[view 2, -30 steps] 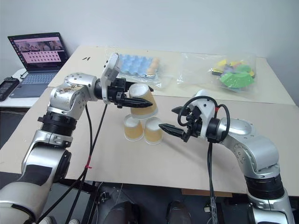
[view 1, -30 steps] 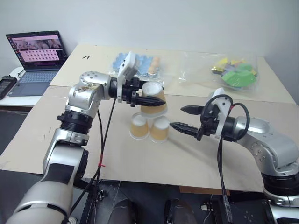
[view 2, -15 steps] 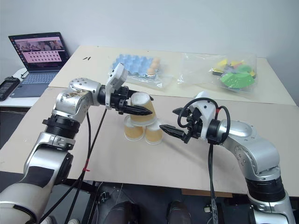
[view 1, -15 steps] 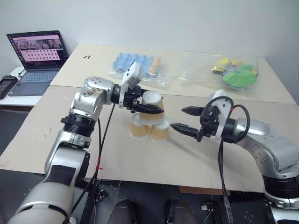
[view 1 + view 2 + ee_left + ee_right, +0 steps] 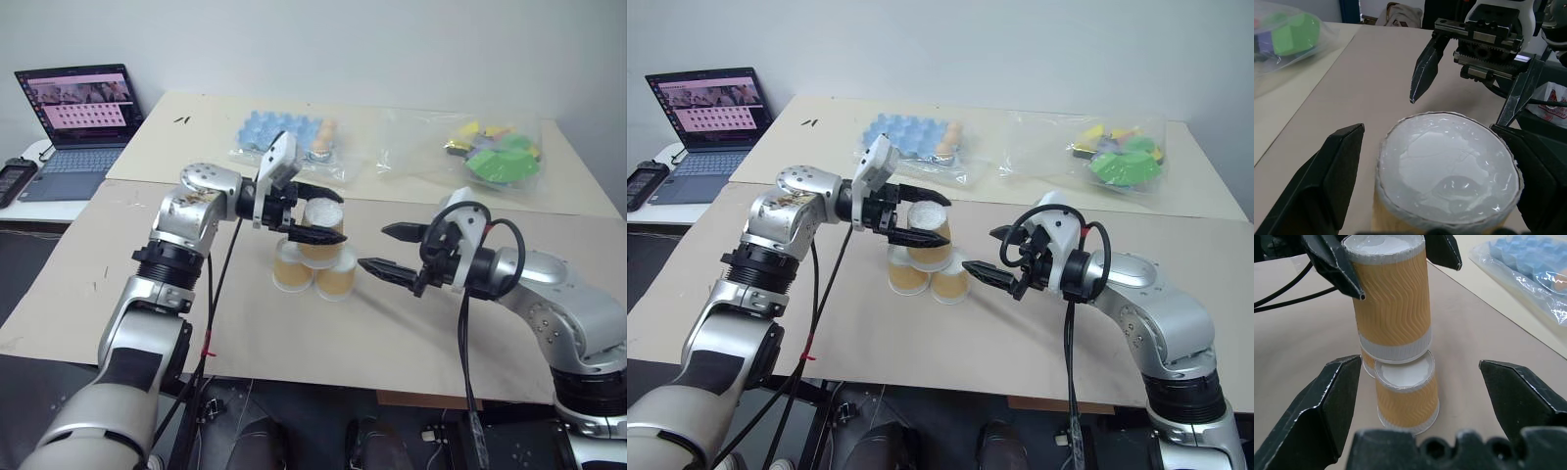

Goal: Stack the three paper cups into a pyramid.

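Note:
Two tan paper cups (image 5: 291,276) (image 5: 336,279) stand upside down, side by side, on the table. The third cup (image 5: 321,227) rests upside down on top of them, white base (image 5: 1447,171) up, forming the pyramid. My left gripper (image 5: 323,213) is open around this top cup, with one black finger (image 5: 1327,186) on each side and a gap between finger and cup. The top cup (image 5: 1391,298) and one lower cup (image 5: 1406,391) also show in the right wrist view. To the right of the stack my right gripper (image 5: 374,247) stands open and holds nothing.
A blue egg tray in a plastic bag (image 5: 284,132) lies behind the stack. A bag of colourful toys (image 5: 495,152) sits at the back right. A laptop (image 5: 78,113) and a dark device (image 5: 15,178) are on the far left. Bare table (image 5: 392,333) lies in front.
My left gripper came down with the cup, set it on the two lower cups and opened. The right gripper has kept still.

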Action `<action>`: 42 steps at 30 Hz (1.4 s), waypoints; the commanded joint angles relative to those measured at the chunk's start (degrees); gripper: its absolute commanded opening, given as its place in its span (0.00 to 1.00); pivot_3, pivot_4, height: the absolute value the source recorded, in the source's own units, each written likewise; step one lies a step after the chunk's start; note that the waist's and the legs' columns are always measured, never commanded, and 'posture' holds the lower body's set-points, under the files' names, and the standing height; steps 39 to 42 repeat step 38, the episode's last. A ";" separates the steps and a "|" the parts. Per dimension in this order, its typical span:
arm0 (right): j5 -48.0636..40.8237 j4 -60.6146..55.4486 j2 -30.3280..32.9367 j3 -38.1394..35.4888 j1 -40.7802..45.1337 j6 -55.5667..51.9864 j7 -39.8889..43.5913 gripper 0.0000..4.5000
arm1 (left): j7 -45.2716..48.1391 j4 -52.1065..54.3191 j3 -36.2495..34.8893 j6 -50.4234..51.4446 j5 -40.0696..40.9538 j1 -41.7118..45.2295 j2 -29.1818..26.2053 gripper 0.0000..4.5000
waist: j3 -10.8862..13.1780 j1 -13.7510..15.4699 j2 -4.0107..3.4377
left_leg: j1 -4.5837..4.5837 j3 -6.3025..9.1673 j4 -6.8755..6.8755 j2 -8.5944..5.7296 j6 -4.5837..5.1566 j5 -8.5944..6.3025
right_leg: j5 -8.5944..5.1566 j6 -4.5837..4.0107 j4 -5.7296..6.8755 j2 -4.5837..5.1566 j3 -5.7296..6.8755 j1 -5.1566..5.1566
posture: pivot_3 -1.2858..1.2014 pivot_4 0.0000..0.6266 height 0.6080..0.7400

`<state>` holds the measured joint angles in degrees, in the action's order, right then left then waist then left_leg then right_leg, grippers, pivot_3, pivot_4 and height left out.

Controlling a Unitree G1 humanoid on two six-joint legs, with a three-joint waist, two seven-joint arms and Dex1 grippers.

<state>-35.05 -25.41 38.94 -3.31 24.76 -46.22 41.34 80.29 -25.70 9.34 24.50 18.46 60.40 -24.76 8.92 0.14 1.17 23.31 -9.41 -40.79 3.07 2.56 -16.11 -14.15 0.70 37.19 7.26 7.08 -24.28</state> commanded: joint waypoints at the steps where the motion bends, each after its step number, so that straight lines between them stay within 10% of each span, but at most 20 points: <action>1: -0.59 -0.63 0.21 -1.39 0.51 1.69 0.73 1.00 | -0.56 4.19 -3.42 4.41 3.46 3.04 -1.16 0.97 | 0.00 -0.01 0.00 | 0.00 0.00 0.00 0.00 0.00 0.00 | 0.00 0.00 0.00 0.00 0.00 0.00 | 0.52 0.24 0.94; 11: 0.77 1.96 -0.56 -0.18 1.00 3.13 1.39 1.00 | -24.59 15.98 -23.68 20.89 14.86 1.28 -3.06 0.97 | 0.00 -0.23 0.00 | -0.05 0.10 -0.01 0.02 0.01 0.00 | 0.00 0.00 0.02 0.02 -0.03 0.04 | 0.52 0.24 0.94; 23: 20.52 25.58 0.96 -0.40 2.95 10.47 -14.26 1.00 | -66.89 22.78 -43.60 9.53 -1.09 -32.56 -3.13 0.97 | 0.03 -0.87 0.06 | -0.09 0.05 0.03 -0.05 0.04 0.00 | 0.00 0.01 0.45 0.16 -0.05 -0.01 | 0.52 0.24 0.94; 42: 30.42 48.97 -13.73 -6.47 4.67 40.04 -36.56 1.00 | -76.28 12.39 -40.88 -14.66 -6.10 -39.22 2.16 0.97 | 0.02 -0.54 0.07 | -0.22 -0.07 -0.05 -0.07 0.01 0.05 | 0.00 0.01 0.46 0.28 -0.07 0.06 | 0.52 0.24 0.94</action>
